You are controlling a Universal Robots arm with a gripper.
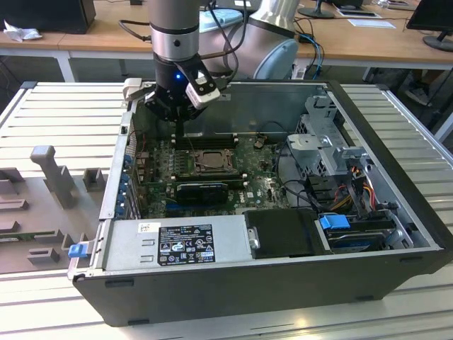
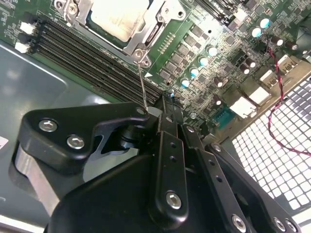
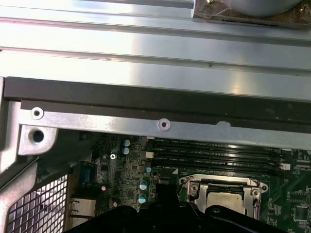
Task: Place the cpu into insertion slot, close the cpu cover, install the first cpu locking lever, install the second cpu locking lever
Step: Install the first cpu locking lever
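Observation:
The cpu (image 2: 121,17) (image 3: 226,200) lies silvery-topped in the insertion slot (image 1: 211,160) of the green motherboard. The cpu cover (image 2: 156,30) (image 3: 193,187) lies flat around it as a metal frame. A thin wire locking lever (image 2: 142,82) runs from the socket's corner across the memory slots, and its free end reaches the tips of my gripper (image 2: 166,102) (image 1: 179,133) (image 3: 165,194). The gripper's fingers are pressed together, shut, hanging over the memory slots behind the socket. I cannot tell whether they touch the lever.
Long black memory slots (image 2: 87,48) (image 3: 214,150) lie between socket and case wall (image 3: 146,126). A power supply (image 1: 177,244), drive cage (image 1: 322,134) and blue-tabbed drive (image 1: 336,223) crowd the case. A red cable (image 2: 277,97) and vent grille (image 2: 272,150) flank the board. Grey fixtures (image 1: 49,170) stand outside.

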